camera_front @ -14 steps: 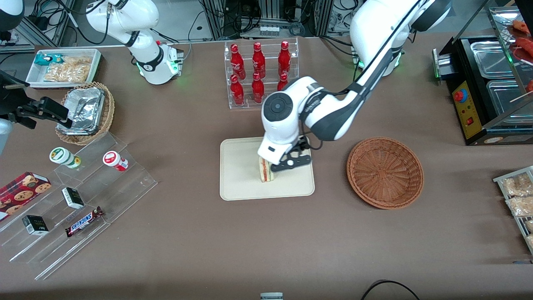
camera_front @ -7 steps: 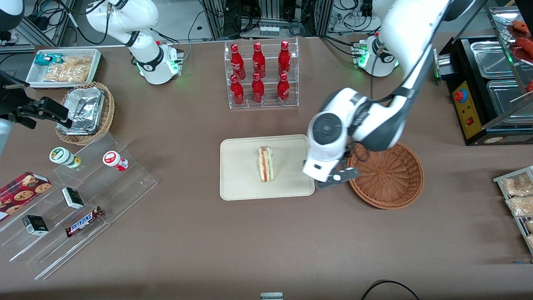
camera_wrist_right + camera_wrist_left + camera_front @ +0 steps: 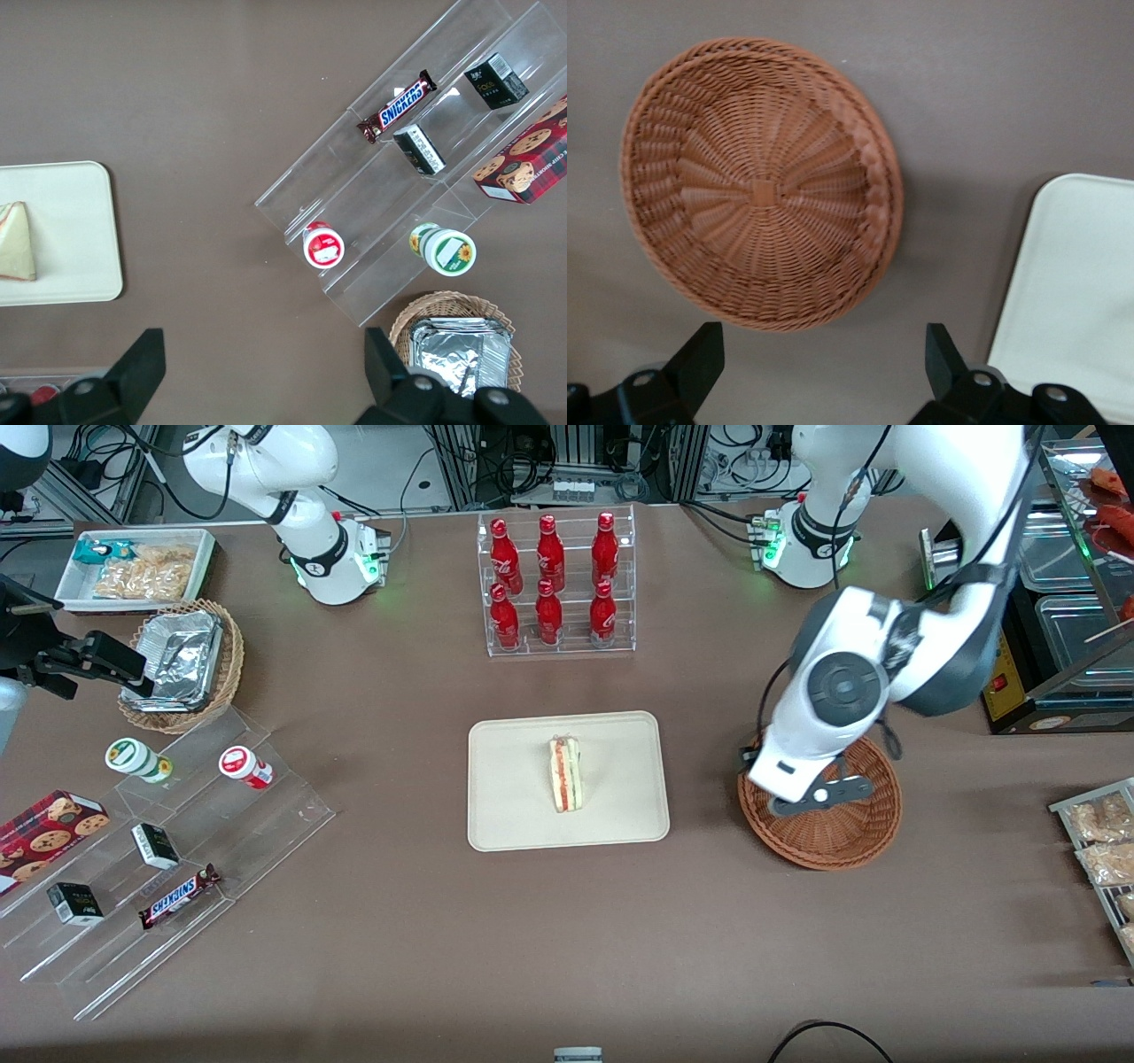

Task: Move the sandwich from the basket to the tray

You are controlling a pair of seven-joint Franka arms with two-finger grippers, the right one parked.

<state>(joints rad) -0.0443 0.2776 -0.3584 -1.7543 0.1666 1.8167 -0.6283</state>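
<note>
1. Front view: sandwich (image 3: pixel 565 773) sits on the tray (image 3: pixel 514 815), well apart from the basket (image 3: pixel 842 841).
2. End effector (image 3: pixel 802 802) hangs over the basket.
3. The wrist view shows its fingers (image 3: pixel 700 359) wide open, holding nothing, basket (image 3: pixel 757 181) bare.

The working arm is glossy white with dark grey joint bands and a round grey cap above the gripper (image 3: pixel 824 367), whose black fingers (image 3: pixel 700 359) carry silver screws.
</note>
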